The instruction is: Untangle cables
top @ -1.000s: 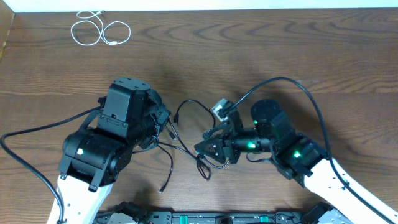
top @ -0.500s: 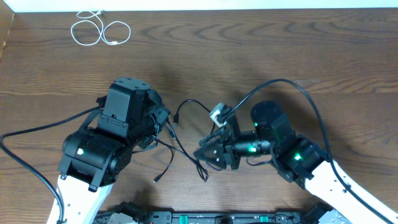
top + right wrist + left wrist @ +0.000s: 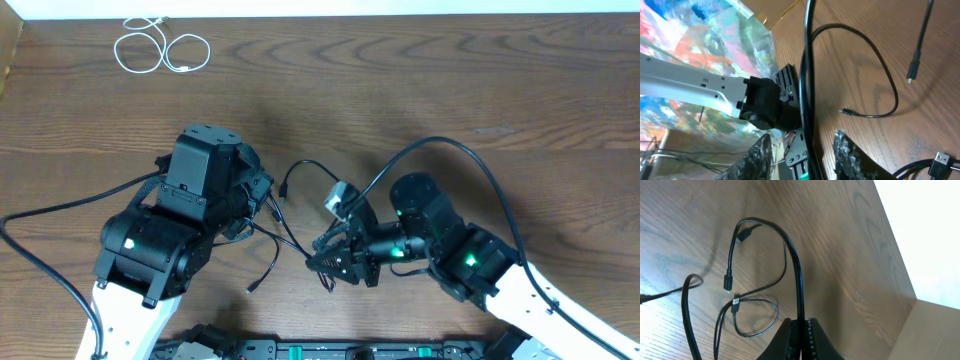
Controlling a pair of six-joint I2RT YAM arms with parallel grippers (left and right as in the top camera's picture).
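Observation:
My left gripper (image 3: 801,331) is shut on a thin black cable (image 3: 798,275) that arches up and left to its small plug. A second black cable (image 3: 756,314) lies looped on the table below it. In the overhead view the left gripper (image 3: 266,203) sits at the left of the black tangle (image 3: 300,166). My right gripper (image 3: 324,263) is at the tangle's right front. Its fingers (image 3: 805,159) are open, with a black cable (image 3: 808,75) running between them. The white cable (image 3: 160,50) lies coiled and apart at the far left.
A black cable end (image 3: 252,287) trails toward the table's front edge. A thick black lead (image 3: 470,150) arcs off the right arm and another (image 3: 60,210) off the left arm. The arm base (image 3: 770,105) shows beyond the right fingers. Another thin loop (image 3: 882,75) lies to the right.
My right gripper has moved left and toward the front edge. The loose cable end near the front shifted slightly left. The left arm has not moved.

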